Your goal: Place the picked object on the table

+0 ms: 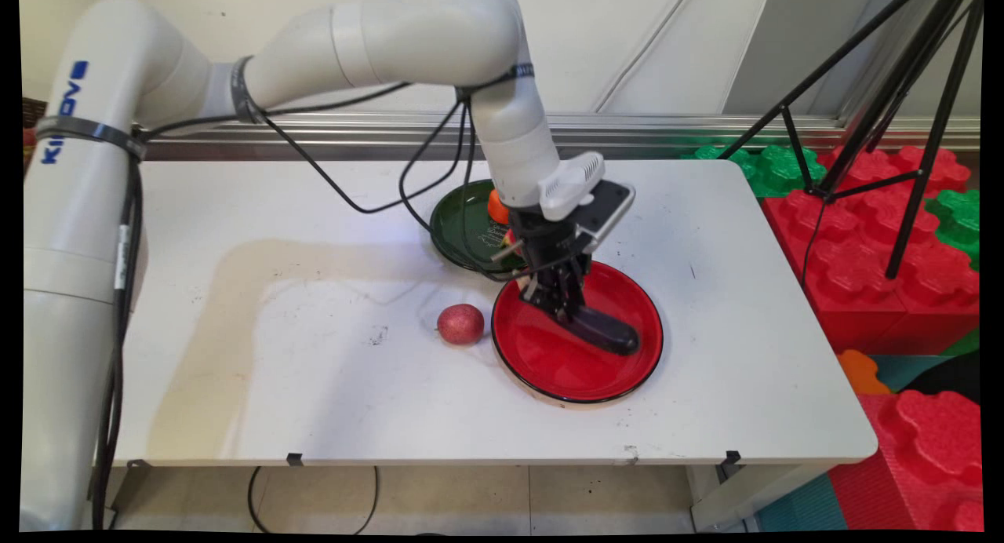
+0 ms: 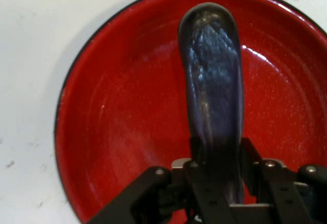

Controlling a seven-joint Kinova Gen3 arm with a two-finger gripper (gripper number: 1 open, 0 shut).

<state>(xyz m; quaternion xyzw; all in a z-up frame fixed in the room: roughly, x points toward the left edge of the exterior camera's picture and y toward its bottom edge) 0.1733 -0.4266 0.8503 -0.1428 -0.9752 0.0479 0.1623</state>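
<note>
A dark purple eggplant point(image 1: 608, 331) point(image 2: 212, 86) is held up over the red plate point(image 1: 549, 362) point(image 2: 117, 132), its far end clear of the plate's floor. My gripper point(image 1: 558, 300) point(image 2: 217, 168) is above the plate and shut on the eggplant's near end, one finger on each side. A red apple point(image 1: 460, 324) sits on the white table just left of the red plate. Behind the arm a dark green plate point(image 1: 459, 225) holds an orange fruit point(image 1: 497, 207), mostly hidden by the wrist.
Black cables hang from the arm over the green plate. A black tripod point(image 1: 902, 135) stands off the table's right side above red and green foam blocks point(image 1: 863, 237). The table's right edge point(image 1: 816, 307) lies well away from the red plate.
</note>
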